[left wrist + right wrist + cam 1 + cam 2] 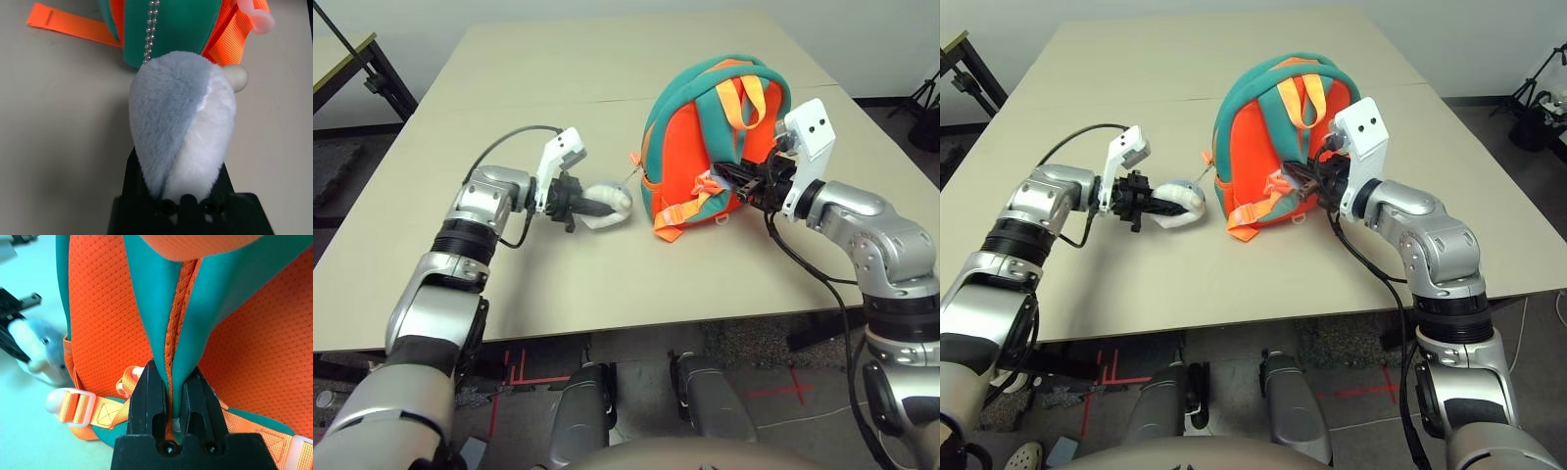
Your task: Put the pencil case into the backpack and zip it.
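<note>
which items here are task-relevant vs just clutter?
Job:
- backpack, its teal strap pinched by the right gripper
- plush shark toy chained to it, held by the left gripper
- pencil case: not visible

Lying about:
- black stand beyond the table

no readable text, labels, brands or numbers in any view. backpack's orange fabric tab has a small line of dark print, too small to read; plush toy (181, 132) is plain; the white wrist housings show only dark dots, no print.
</note>
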Tool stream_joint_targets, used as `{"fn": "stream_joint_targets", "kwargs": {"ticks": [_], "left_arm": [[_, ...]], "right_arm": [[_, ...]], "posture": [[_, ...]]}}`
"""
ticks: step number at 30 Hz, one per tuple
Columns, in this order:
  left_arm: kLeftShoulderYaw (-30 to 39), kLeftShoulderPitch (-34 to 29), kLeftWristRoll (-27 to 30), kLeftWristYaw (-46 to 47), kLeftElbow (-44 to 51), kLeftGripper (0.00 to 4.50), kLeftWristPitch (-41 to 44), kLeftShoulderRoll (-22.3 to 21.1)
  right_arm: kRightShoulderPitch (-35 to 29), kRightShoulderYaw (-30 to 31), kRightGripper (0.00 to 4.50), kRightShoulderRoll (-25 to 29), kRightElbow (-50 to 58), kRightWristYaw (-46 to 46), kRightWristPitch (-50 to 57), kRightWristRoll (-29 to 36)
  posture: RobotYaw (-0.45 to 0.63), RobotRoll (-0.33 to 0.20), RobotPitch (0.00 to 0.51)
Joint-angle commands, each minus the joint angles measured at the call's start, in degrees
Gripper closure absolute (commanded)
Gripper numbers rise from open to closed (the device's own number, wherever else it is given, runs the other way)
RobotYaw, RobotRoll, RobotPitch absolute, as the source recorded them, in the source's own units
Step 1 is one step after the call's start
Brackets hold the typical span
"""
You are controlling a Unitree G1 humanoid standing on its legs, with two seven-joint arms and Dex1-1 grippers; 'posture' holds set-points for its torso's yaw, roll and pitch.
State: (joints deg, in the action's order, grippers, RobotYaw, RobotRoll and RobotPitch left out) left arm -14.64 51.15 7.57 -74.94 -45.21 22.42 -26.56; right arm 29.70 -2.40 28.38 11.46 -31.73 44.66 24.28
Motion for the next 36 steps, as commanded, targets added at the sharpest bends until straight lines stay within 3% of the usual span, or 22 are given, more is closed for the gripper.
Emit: {"fn": "stream_joint_targets", "kwargs": {"ticks": [1,8,16,17,26,29,36], "left_arm": [[-2.0,-0.8,-4.1,1.5,-6.2,4.09,-2.1,1.1],[1.4,1.9,-2.6,2.6,-8.1,4.09,-3.6,2.5],[7.0,3.0,1.6,1.3,0.6,4.09,4.0,0.1],[7.6,2.8,2.2,1.1,2.2,3.36,5.4,-0.3],[9.5,-0.3,5.2,2.5,14.8,0.00,13.0,-3.0],[9.7,-1.0,5.8,3.1,16.7,0.00,14.2,-3.4],[9.9,-2.6,6.8,4.2,19.3,0.00,15.6,-4.6]], "right_arm": [[-0.2,1.6,4.41,-0.3,-0.9,-0.3,0.2,-0.6],[-0.3,1.5,4.41,-0.4,-0.1,0.0,0.6,-0.7],[0.0,0.9,4.41,-0.5,0.3,-0.9,1.8,0.9],[0.1,0.9,4.41,-0.5,0.3,-1.1,2.0,1.1],[1.1,-0.5,1.12,4.3,1.3,-6.9,6.6,5.4],[1.0,-0.8,0.02,7.7,1.8,-9.7,7.5,6.6],[-0.1,-3.6,0.02,15.7,1.6,-14.3,8.7,8.7]], "posture": [[-0.20,0.000,0.102],[-0.21,0.000,0.102],[-0.20,0.000,0.097],[-0.20,0.000,0.097],[-0.19,0.000,0.104],[-0.19,0.000,0.105],[-0.20,0.000,0.107]]}}
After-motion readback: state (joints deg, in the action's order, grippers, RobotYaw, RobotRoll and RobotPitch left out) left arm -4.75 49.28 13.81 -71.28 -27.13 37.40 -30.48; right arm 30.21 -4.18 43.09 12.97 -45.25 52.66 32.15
